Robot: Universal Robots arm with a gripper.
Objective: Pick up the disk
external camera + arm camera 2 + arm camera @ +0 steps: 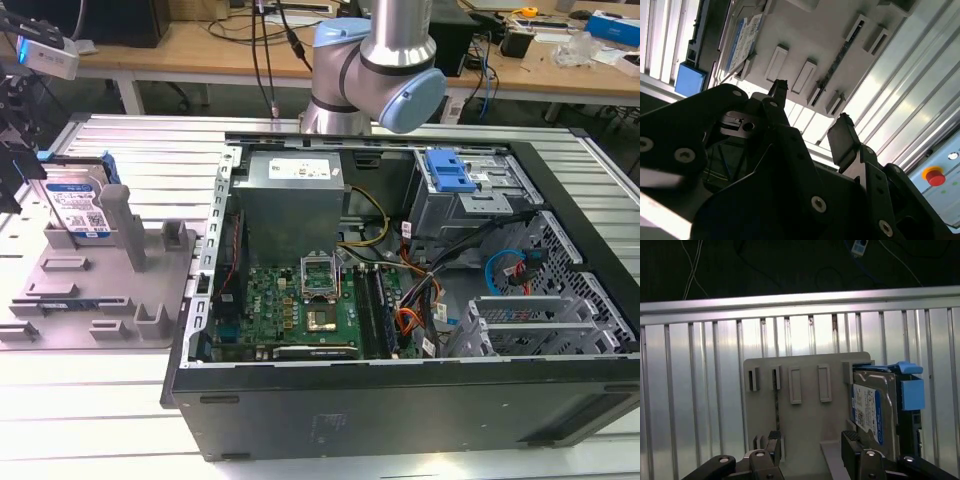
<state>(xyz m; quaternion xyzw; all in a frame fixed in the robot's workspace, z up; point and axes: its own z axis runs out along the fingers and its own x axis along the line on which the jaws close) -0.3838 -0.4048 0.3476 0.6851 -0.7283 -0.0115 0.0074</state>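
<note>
The disk (76,205) is a silver-grey hard drive with a white-and-blue label and blue side rails. It stands on edge in the grey slotted fixture (110,300) at the exterior view's left. My gripper (14,185) hangs at the far left edge, just beside and slightly above the disk. In the first wrist view the disk (872,412) sits off to one side of the gripper (811,440). Its two black fingertips (850,439) stand apart with nothing between them. In the second wrist view the open gripper (810,112) hovers over the fixture (810,35), apart from the disk (745,40).
An open black computer case (400,400) sits to the exterior view's right of the fixture, with a power supply (292,205), a motherboard (300,310) and a blue bracket on a metal drive cage (450,172). The arm's base (375,60) rises behind it. A red stop button (935,176) is nearby.
</note>
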